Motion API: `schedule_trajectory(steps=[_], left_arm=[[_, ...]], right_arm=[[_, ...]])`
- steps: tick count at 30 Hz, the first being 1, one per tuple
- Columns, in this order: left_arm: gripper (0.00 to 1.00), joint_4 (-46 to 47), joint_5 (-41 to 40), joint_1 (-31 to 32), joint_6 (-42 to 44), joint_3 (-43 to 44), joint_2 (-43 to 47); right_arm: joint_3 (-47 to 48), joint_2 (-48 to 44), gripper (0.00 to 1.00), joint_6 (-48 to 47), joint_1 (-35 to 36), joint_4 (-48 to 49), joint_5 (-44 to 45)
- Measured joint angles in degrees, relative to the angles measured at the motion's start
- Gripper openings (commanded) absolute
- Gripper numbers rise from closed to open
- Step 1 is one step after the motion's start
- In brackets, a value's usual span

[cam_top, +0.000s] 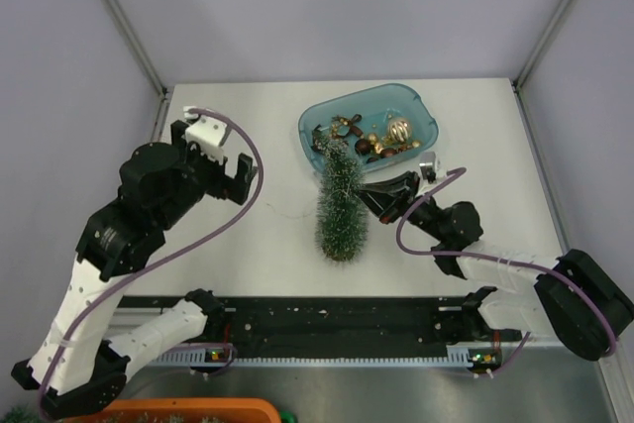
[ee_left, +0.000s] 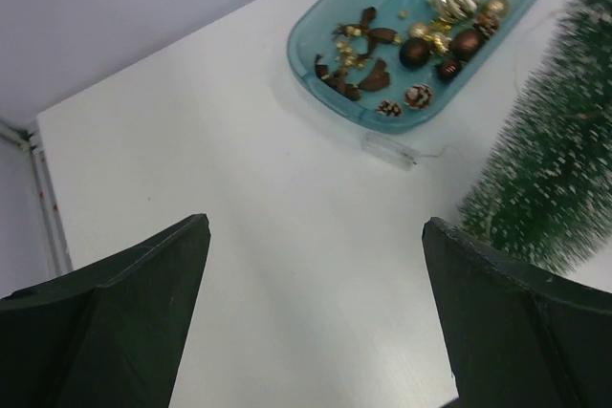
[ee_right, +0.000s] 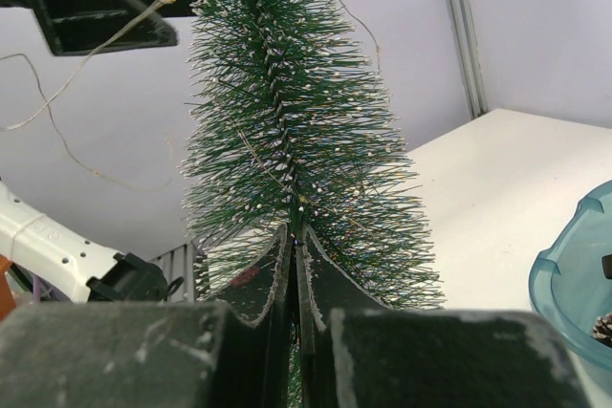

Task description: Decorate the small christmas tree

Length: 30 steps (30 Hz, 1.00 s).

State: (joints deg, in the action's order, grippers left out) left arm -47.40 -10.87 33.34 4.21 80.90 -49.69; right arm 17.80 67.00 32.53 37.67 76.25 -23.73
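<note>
The small christmas tree (cam_top: 340, 207) stands upright mid-table, dark green with frosted tips; it also shows in the left wrist view (ee_left: 550, 179) and the right wrist view (ee_right: 287, 112). A thin light wire (ee_right: 86, 40) drapes from its top and crosses its bristles. My right gripper (cam_top: 365, 193) reaches into the tree from the right. Its jaws (ee_right: 295, 231) are pressed together at the core, where the wire leads in. My left gripper (cam_top: 241, 177) hovers open and empty left of the tree, over bare table in its own view (ee_left: 316, 222).
A translucent blue oval tray (cam_top: 421, 108) behind the tree holds several brown and gold ornaments and pinecones (ee_left: 449, 21). A small clear battery box (ee_left: 387, 148) lies by the tray. An orange bin (cam_top: 198, 409) sits below the table's front rail.
</note>
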Motion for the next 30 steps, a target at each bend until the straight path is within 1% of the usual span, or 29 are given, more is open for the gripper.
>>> schedule_trajectory(steps=[6, 9, 12, 17, 18, 19, 21, 22, 23, 24, 25, 30], left_arm=[[0.99, -2.82, 16.96, 0.0, 3.67, -1.27, 2.58], [0.99, -3.17, 23.58, 0.02, 5.18, -2.38, 1.66], [0.99, -3.13, 28.0, 0.39, 8.07, -3.65, -0.13], [0.99, -1.53, 29.9, 1.97, 14.38, -9.51, -1.51], [0.95, -1.2, 29.94, 2.1, 15.61, -10.69, -1.6], [0.85, -0.81, 29.94, 2.21, 16.74, -11.63, -1.64], [0.56, 0.46, 29.94, 2.29, 18.43, -12.7, -1.97], [0.35, 1.01, 29.99, 2.36, 18.93, -12.85, -2.21], [0.18, 1.66, 30.32, 2.34, 20.2, -12.85, -2.82], [0.05, 2.29, 30.67, 2.34, 20.68, -12.85, -3.41], [0.0, 2.78, 30.82, 2.36, 20.96, -12.85, -4.0], [0.0, 4.76, 30.95, 2.38, 22.43, -13.75, -6.29]], right_arm=[[0.52, -0.22, 0.0, 0.0, 0.0, -0.63, -0.35], [0.74, -0.22, 0.0, 0.0, 0.0, -0.87, -0.52], [0.74, -0.33, 0.0, -0.04, 0.0, -0.94, -0.57], [0.74, -0.66, 0.0, -0.39, 0.0, -1.27, -0.68], [0.74, -0.66, 0.0, -0.39, 0.0, -1.31, -0.7], [0.74, -0.66, 0.0, -0.39, 0.0, -1.29, -0.81], [0.74, -0.74, 0.0, -0.39, 0.0, -1.31, -0.85], [0.74, -0.79, 0.0, -0.39, 0.0, -1.31, -0.87], [0.74, -0.87, 0.0, -0.42, 0.0, -1.33, -0.98], [0.74, -0.9, 0.0, -0.42, 0.0, -1.33, -1.01], [0.74, -0.9, 0.0, -0.42, 0.0, -1.36, -1.03], [0.74, -1.2, 0.0, -0.39, -0.02, -1.81, -1.01]])
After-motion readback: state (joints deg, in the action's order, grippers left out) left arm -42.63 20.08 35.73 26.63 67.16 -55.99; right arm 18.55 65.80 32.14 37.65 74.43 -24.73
